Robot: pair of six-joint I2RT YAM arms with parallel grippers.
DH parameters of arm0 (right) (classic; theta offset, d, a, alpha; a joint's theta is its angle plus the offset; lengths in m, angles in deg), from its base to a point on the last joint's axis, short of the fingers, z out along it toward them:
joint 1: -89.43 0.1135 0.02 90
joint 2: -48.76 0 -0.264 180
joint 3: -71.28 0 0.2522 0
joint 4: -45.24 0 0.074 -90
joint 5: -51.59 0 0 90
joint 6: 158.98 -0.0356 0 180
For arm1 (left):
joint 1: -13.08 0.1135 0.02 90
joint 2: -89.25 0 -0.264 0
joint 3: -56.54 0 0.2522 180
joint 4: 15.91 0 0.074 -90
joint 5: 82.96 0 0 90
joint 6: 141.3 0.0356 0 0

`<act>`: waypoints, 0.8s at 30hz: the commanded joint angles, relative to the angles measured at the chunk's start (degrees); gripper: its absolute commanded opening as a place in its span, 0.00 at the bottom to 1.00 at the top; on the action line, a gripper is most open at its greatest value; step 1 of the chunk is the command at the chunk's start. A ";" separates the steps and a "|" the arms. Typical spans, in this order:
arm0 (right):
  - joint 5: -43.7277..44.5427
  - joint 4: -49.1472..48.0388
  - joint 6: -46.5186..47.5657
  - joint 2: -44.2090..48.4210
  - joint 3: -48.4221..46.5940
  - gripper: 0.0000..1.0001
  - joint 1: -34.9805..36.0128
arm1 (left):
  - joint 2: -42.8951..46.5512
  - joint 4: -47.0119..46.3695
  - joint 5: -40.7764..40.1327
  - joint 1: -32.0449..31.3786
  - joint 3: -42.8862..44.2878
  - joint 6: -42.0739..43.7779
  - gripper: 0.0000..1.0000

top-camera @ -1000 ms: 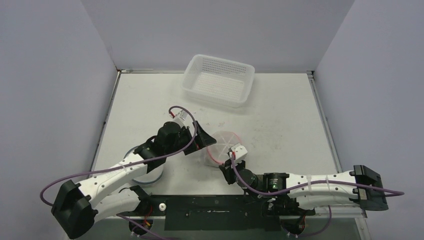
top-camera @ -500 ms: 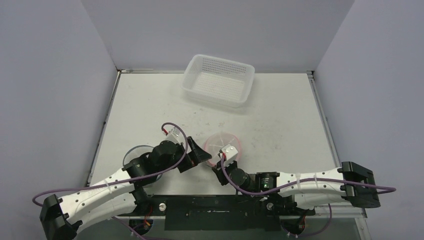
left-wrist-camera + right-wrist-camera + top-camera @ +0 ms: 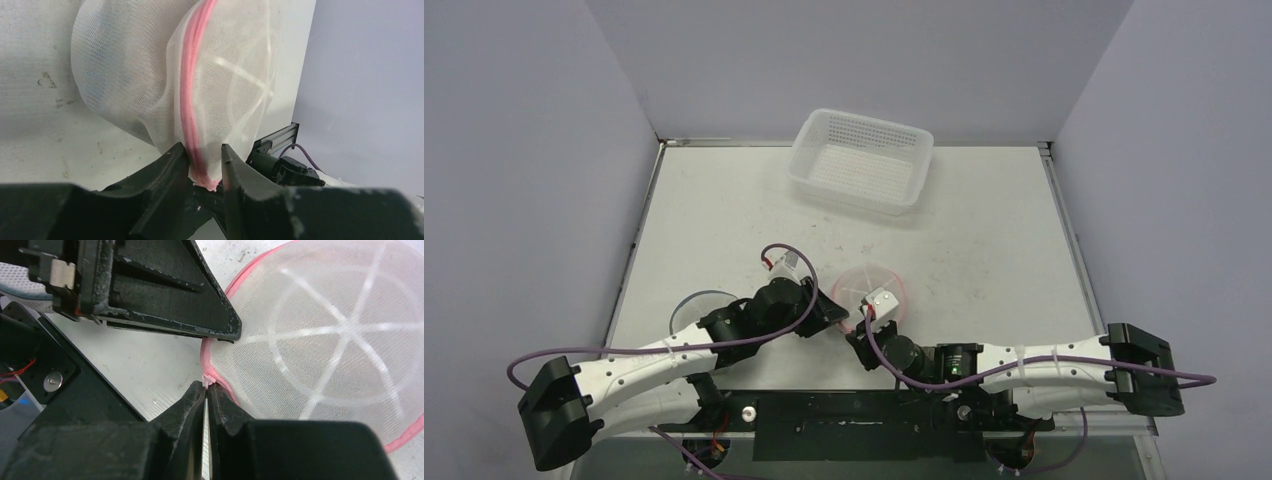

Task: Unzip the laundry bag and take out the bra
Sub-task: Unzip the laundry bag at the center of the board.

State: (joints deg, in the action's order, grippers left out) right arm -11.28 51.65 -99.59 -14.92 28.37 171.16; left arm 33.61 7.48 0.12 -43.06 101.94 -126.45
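In the top view the wrists hide the near rim of the laundry bag (image 3: 865, 282); the 2 wrist views crop it. Its contents are unreadable through the mesh. What the right gripper (image 3: 206, 386) pinches at the pink zipper (image 3: 189, 100) is too small to tell.

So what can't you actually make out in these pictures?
- The bra: nowhere visible; the round white mesh laundry bag shows nothing of its inside in any view.
- The pink zipper's pull: right wrist view, hidden between the closed fingertips of the right gripper.
- The left gripper: left wrist view, fabric fills its gap, so whether it is pinching is unclear.
- The bag's near edge: top view, both grippers cover it.
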 commanded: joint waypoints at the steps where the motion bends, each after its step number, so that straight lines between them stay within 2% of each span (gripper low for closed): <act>1: 0.69 -1.70 -0.25 2.63 -0.91 0.05 -0.42 | -0.85 -3.73 -2.29 -0.19 2.04 -0.43 0.26; 8: 1.75 1.32 -1.16 6.45 0.28 0.05 -0.35 | -1.06 -4.45 -3.63 0.40 0.99 -0.70 0.00; 24: 8.90 15.91 -6.12 17.85 4.06 0.05 -0.35 | 0.75 -5.79 0.16 4.39 0.13 2.41 0.00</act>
State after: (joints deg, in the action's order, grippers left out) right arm -6.75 63.51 -103.94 0.05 32.02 170.83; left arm 33.00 4.48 -0.56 -40.13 101.94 -126.63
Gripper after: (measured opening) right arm 0.062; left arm 0.026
